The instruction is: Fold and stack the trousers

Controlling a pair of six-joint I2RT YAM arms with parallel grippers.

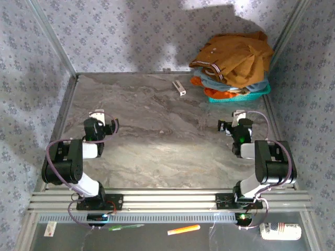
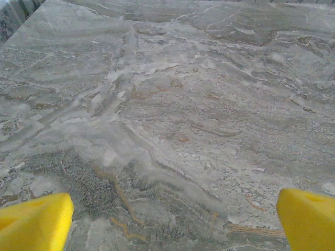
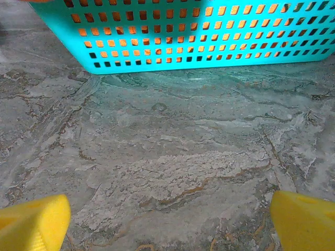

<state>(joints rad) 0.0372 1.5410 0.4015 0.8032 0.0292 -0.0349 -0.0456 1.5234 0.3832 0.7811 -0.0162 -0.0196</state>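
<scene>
Marbled table (image 1: 157, 141) holds trousers (image 1: 235, 56) heaped on teal basket (image 1: 245, 97).

I get the overhead camera looking down from behind the arm bases (image 1: 99, 201) over the marble worktop (image 1: 157, 146). Left wrist skims bare marble, low and close; right wrist faces the teal basket (image 3: 199, 52) — shared with overhead, at the far-right corner.

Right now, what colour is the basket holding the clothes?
Turquoise basket, perforated wall; clearest in the right wrist view.
</scene>
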